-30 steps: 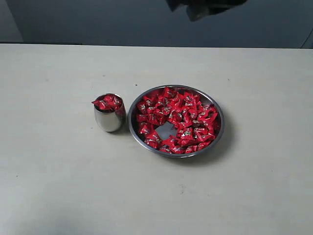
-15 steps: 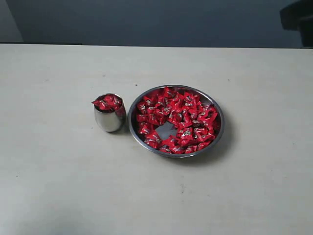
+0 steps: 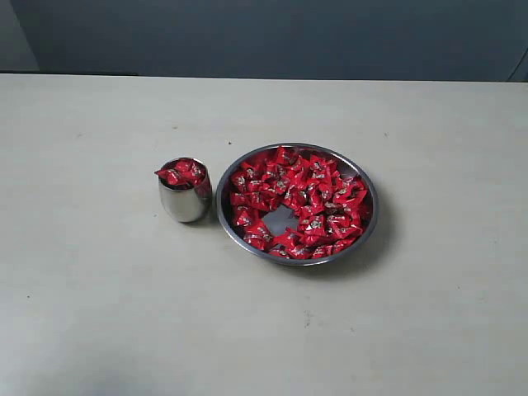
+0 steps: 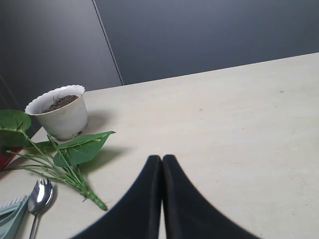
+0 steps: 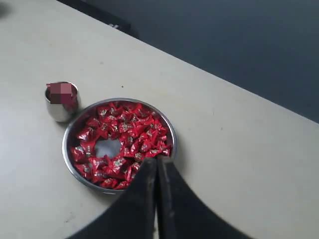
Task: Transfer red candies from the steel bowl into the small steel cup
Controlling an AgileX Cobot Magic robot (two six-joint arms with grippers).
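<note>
Candies heap in bowl, cup just beside it; R gripper closed, empty, tips pointing at bowl's rim; L gripper closed too.

left claw: black, smooth, tapered | right claw: black, smooth, tapered

Pale table, white scalloped pot of soil, leafy green sprig, steel spoon, dark wall

pale beige table, matte top. steel bowl mid-table, small steel cup upright just beside it. left wrist view: white pot of soil standing, leafy sprig lying flat, spoon near sprig
</note>
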